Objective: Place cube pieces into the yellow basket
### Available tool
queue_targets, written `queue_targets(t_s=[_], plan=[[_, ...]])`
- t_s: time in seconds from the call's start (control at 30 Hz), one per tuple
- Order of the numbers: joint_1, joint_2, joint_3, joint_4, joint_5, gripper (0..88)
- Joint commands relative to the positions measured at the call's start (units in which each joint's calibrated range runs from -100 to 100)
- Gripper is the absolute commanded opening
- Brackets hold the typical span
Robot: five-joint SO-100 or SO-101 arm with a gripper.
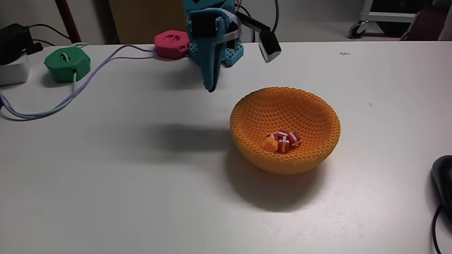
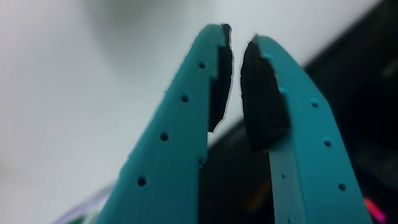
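Teal hand (image 2: 236,43), fingers nearly pressed together and empty, hangs tucked at the arm's base, apparently retired. Cube pieces (image 1: 282,140) lie clustered inside the yellow basket (image 1: 247,127) on the bench (image 1: 127,183); task judged complete.

bare table (image 1: 127,176) left of basket (image 1: 247,134)
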Motion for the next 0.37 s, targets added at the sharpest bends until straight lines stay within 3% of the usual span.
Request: queue_targets(t_s=[0.0,0.33], plan=[[2.5,-9.5,8.8,1.5,1.7,0.0],[9.1,-30.8,19.5,16.0,4.0,0.0]])
